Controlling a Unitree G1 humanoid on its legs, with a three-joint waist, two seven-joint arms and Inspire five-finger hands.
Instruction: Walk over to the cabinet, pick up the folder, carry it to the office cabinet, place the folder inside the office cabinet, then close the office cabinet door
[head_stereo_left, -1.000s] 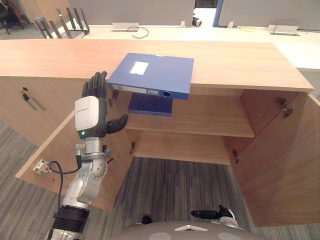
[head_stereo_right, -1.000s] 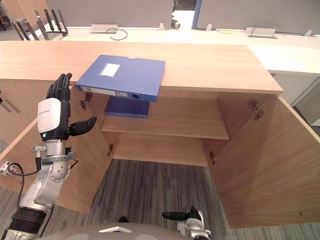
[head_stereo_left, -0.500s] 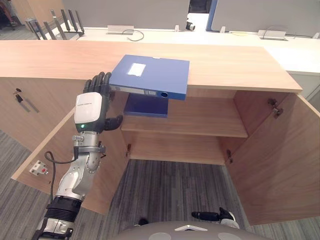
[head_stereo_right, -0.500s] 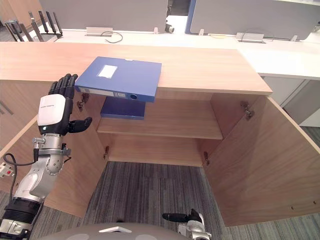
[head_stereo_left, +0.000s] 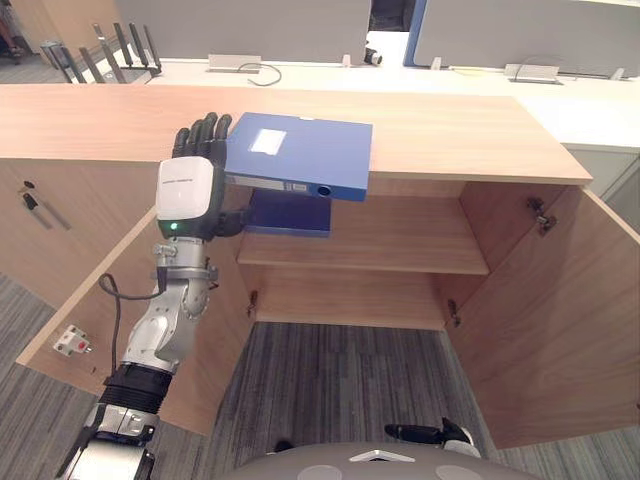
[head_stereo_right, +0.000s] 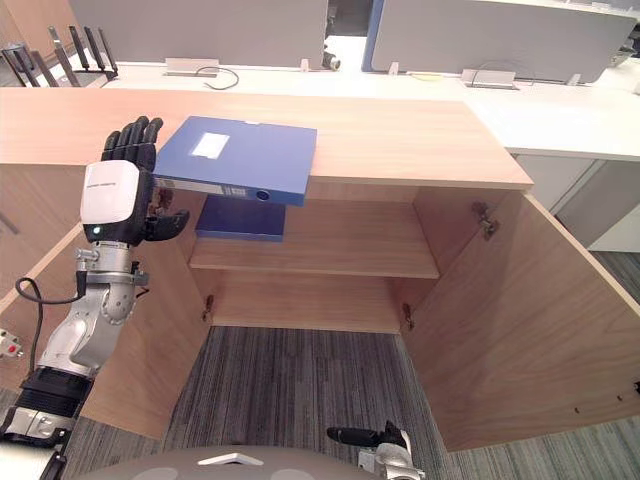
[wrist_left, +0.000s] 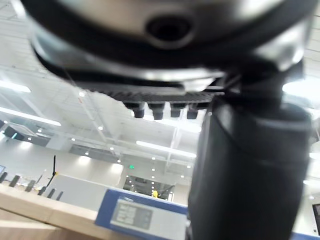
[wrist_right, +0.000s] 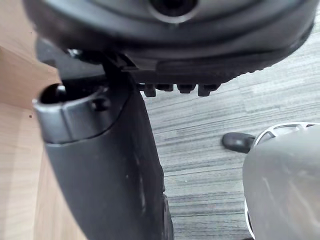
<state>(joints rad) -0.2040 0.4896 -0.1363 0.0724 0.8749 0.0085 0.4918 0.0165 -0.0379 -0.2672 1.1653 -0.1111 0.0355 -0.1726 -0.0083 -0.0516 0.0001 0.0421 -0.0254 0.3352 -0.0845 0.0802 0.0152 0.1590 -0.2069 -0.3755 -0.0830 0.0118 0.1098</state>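
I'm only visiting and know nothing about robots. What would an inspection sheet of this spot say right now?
Surface: wooden cabinet top, carrying the folder.
Job's things: blue folder lies flat on the top, its front edge overhanging; left door and right door stand open.
Clutter: another flat blue item on the upper shelf inside.
Hands: left hand raised at the folder's left edge, fingers straight, thumb under it; contact cannot be told. Right hand hangs low, relaxed.
Cables: dark cable on the white desk behind.
Surroundings: white desk, grey dividers, grey carpet.
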